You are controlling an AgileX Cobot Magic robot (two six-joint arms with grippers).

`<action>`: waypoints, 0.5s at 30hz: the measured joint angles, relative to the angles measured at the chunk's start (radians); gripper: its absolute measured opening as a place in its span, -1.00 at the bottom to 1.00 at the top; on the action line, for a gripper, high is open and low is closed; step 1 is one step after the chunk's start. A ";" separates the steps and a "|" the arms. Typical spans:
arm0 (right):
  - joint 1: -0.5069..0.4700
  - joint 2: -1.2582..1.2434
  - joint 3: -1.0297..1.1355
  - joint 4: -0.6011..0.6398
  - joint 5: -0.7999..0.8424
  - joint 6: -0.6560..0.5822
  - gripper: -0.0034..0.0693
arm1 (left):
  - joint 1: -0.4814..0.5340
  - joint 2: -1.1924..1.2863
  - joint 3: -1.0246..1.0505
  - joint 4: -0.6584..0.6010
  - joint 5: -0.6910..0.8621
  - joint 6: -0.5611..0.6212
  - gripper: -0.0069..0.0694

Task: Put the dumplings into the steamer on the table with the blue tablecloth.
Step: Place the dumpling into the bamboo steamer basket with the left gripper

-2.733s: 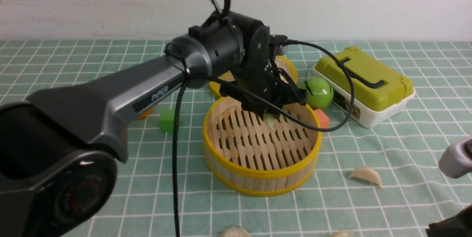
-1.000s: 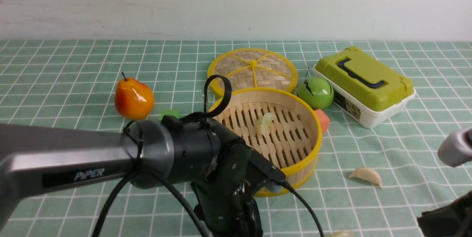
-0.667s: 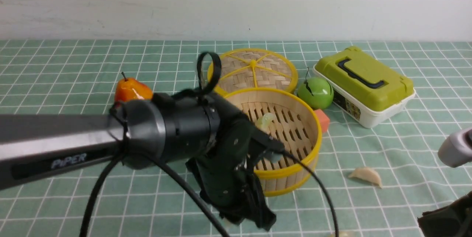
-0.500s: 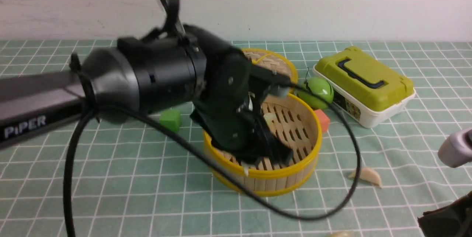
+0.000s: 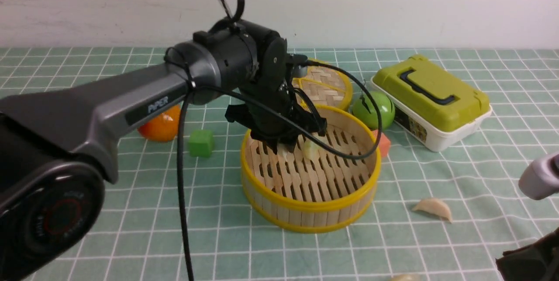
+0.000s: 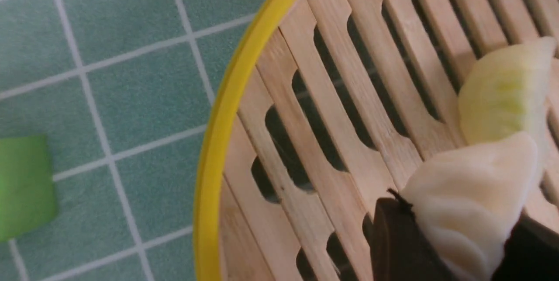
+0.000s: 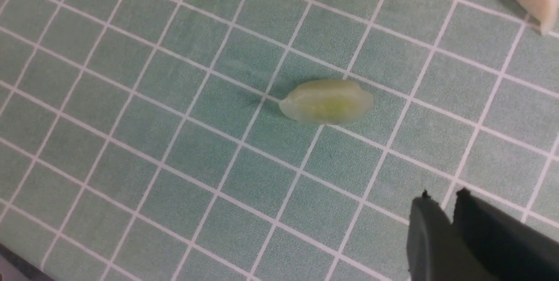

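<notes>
1. Left gripper (image 6: pixel 463 246) is clamped on a white dumpling (image 6: pixel 471 193). In the left wrist view a dark finger (image 6: pixel 393 237) sits on either side of it.
2. The gripper hangs inside the rim of the steamer (image 5: pixel 305 211), over the rear-left part of the slatted floor. Can't tell if the held dumpling touches the slats.
3. A yellow-green dumpling (image 6: pixel 502 93) lies on the steamer floor just beside the held one. In the wrist view the two overlap, so I can't tell whether they touch.
4. A cream dumpling (image 5: pixel 432 208) is on the blue tablecloth (image 5: pixel 109 228), right of the steamer and apart from it.
5. A fourth dumpling (image 7: pixel 326 102), pale green, lies on the cloth under the right wrist camera. In the front view a pale shape shows only at the bottom edge.
6. Right gripper (image 7: pixel 443 204) has its jaws nearly together with nothing between them. It sits above the cloth near the fourth dumpling, not touching it.
7. The steamer stands upright on the table, mid-scene.
8. Other items:
   - The woven lid (image 5: pixel 327 86) lies flat behind the steamer.
   - The green apple (image 5: pixel 375 110) and the lime-lidded box (image 5: pixel 432 97) are to the rear right.
   - The orange-red cube (image 5: pixel 383 141) is against the steamer's right side.
   - The green cube (image 5: pixel 201 142) and the orange fruit (image 5: pixel 161 126) are to its left.
</notes>
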 joint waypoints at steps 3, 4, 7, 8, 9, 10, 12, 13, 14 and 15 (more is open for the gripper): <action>0.000 0.000 0.000 -0.006 0.009 0.000 -0.65 | 0.000 0.029 -0.004 0.000 -0.003 0.000 -0.09; 0.000 0.000 0.000 -0.006 0.010 0.000 -0.65 | 0.000 0.030 -0.004 0.001 -0.001 0.000 -0.05; 0.000 0.000 0.000 -0.012 0.016 0.000 -0.64 | 0.000 0.029 -0.033 0.011 0.049 0.004 0.25; 0.000 0.000 -0.002 -0.019 0.021 0.000 -0.64 | -0.002 0.019 -0.062 0.011 0.098 0.021 0.37; 0.000 0.000 -0.008 -0.023 0.025 0.005 -0.63 | -0.006 0.007 -0.085 0.010 0.141 0.045 0.43; 0.000 0.000 -0.023 -0.027 0.037 0.017 -0.62 | -0.016 -0.012 -0.111 0.007 0.196 0.080 0.48; 0.000 -0.001 -0.048 -0.028 0.064 0.035 -0.62 | -0.036 -0.047 -0.132 -0.007 0.261 0.128 0.51; 0.000 -0.004 -0.070 -0.028 0.080 0.045 -0.61 | -0.055 -0.071 -0.136 -0.024 0.286 0.153 0.51; 0.000 -0.010 -0.094 -0.028 0.100 0.050 -0.61 | -0.080 -0.093 -0.136 -0.045 0.310 0.176 0.51; 0.000 -0.020 -0.117 -0.029 0.122 0.053 -0.61 | -0.102 -0.108 -0.134 -0.070 0.325 0.194 0.51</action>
